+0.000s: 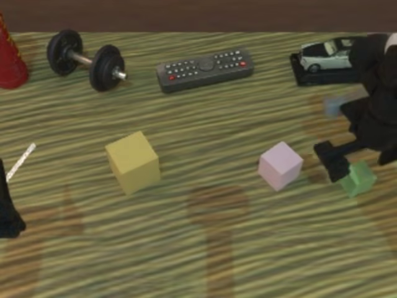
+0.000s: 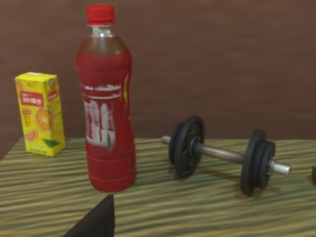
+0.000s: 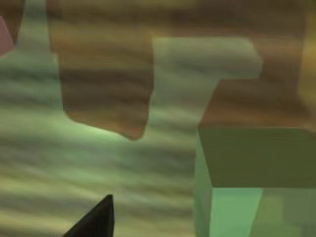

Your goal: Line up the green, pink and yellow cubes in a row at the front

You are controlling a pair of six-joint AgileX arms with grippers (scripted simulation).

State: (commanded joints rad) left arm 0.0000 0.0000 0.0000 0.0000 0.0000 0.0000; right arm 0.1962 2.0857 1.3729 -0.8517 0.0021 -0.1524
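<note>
The right gripper hangs at the green cube on the table's right side, just beside the pink cube; whether it grips cannot be told. The cube looks light, rigid, matte: pinch 2 opposite flat faces.

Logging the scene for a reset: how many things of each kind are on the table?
Cubes: 4, green, pink, yellow, blue
Dumbbell: 1
Remote: 1
Toy car: 1
Bottle: 1
Juice carton: 1
Total: 9
</note>
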